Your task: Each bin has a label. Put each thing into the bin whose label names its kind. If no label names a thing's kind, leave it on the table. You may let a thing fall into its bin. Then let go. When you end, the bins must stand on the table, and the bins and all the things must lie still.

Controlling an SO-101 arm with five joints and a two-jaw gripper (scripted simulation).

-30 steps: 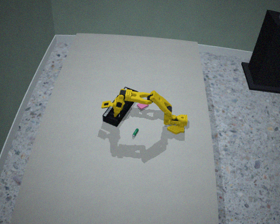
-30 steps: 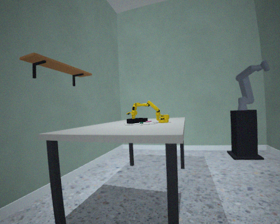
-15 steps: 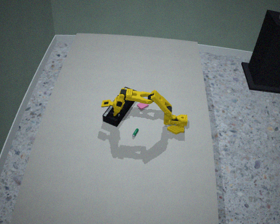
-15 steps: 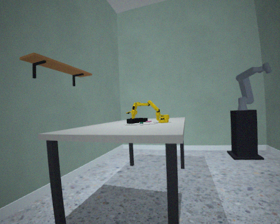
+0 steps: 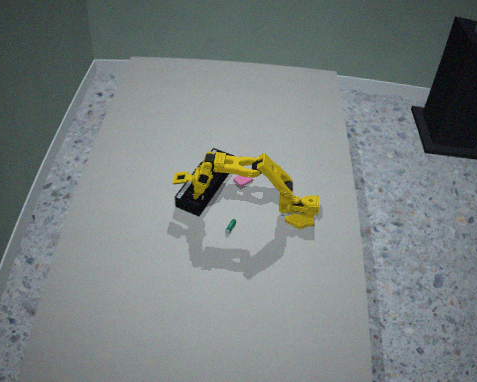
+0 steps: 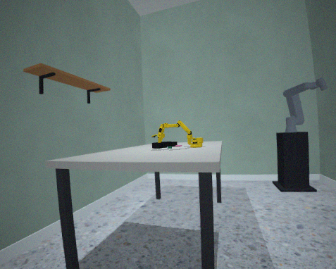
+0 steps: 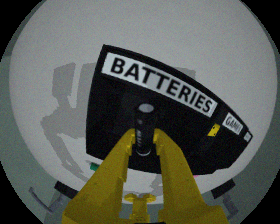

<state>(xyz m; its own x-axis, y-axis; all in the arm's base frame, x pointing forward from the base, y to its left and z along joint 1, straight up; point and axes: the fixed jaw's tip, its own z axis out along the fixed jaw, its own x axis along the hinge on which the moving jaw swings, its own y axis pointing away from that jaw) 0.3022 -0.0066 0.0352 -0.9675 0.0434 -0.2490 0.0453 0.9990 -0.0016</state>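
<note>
A black bin (image 7: 160, 119) with a white label reading BATTERIES (image 7: 157, 83) lies on the table; it also shows in the top view (image 5: 202, 186) and the exterior view (image 6: 163, 144). My gripper (image 7: 145, 141) is shut on a small dark cylinder with a grey end, a battery (image 7: 145, 125), and holds it upright over the bin. The gripper hangs above the bin in the top view (image 5: 199, 189). A green battery (image 5: 231, 226) lies on the table in front of the bin. A pink flat thing (image 5: 243, 181) lies behind the arm.
A second small label (image 7: 232, 123) at the bin's right end is too small to read. The arm's yellow base (image 5: 302, 212) stands right of the bin. A grey arm on a black pedestal (image 6: 294, 160) stands off the table.
</note>
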